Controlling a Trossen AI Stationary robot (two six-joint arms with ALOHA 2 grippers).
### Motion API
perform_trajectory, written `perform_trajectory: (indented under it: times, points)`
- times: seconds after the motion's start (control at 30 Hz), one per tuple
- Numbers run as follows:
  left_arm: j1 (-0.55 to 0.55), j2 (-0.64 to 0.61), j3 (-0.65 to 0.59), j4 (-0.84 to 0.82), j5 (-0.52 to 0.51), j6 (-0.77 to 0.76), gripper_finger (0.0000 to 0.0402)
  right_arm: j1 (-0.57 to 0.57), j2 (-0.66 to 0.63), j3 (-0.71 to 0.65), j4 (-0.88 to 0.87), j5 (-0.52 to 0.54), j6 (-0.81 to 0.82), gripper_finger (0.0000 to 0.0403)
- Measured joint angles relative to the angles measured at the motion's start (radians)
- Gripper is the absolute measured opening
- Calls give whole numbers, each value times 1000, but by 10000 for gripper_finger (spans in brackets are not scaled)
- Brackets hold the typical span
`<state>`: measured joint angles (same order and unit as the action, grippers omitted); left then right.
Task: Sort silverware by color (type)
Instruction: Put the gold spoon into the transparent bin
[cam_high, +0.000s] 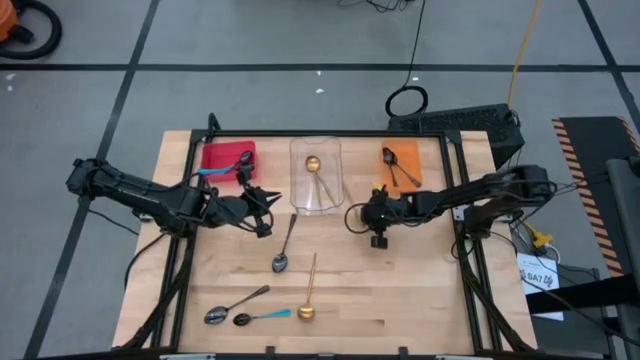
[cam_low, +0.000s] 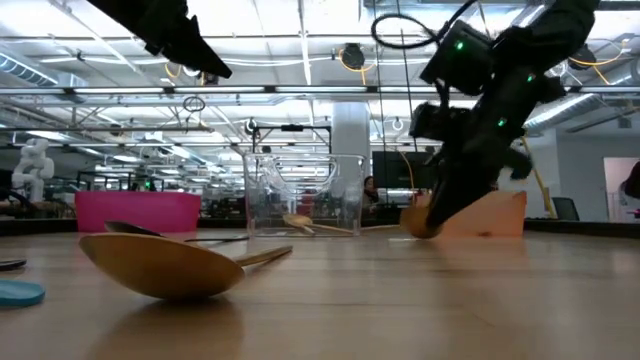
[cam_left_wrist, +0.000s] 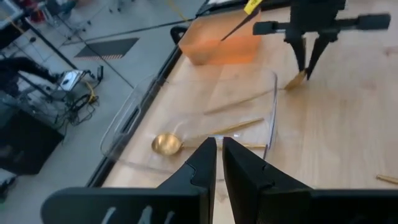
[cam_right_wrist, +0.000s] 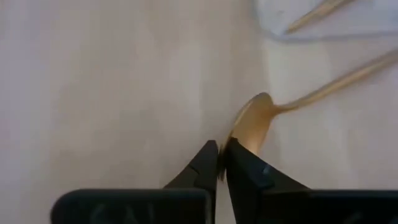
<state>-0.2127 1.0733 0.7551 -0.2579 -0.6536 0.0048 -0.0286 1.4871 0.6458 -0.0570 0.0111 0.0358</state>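
My right gripper (cam_right_wrist: 221, 163) is shut on a gold spoon (cam_right_wrist: 252, 121) on the table beside the clear tray (cam_high: 316, 200). It stands right of the tray in the high view (cam_high: 376, 216). My left gripper (cam_left_wrist: 219, 155) hovers shut left of that tray (cam_high: 262, 207), holding nothing. Two other gold spoons lie inside the clear tray. On the near half of the table lie a silvery spoon (cam_high: 283, 250), a gold spoon (cam_high: 309, 296), a second silvery spoon (cam_high: 232, 307) and a blue-handled spoon (cam_high: 262, 316). My right gripper pinches the gold spoon's bowl by its rim (cam_right_wrist: 231, 135) between both fingers, coming from above and pointing down. The bowl is tipped up on edge with its lower side on the table (cam_low: 420, 226). The handle (cam_right_wrist: 348, 76) runs off toward the clear tray.
A red tray (cam_high: 228, 157) at the far left holds a blue-handled spoon. An orange tray (cam_high: 402, 168) at the far right holds dark spoons. The wood between the two arms and the near spoons is bare. Cables and a black box lie beyond the far edge.
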Motion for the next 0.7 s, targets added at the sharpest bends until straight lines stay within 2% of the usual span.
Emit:
perform_trajectory:
  times: [0.23,0.43,0.7]
  points:
    - [0,0,0,121,111,118,37,4,-214,-1,-105,-206,123,9]
    - [0,0,0,203,227,205,37,21,-345,-1,-164,-298,241,2]
    - [0,0,0,209,315,227,37,60,-448,0,-202,-412,404,1]
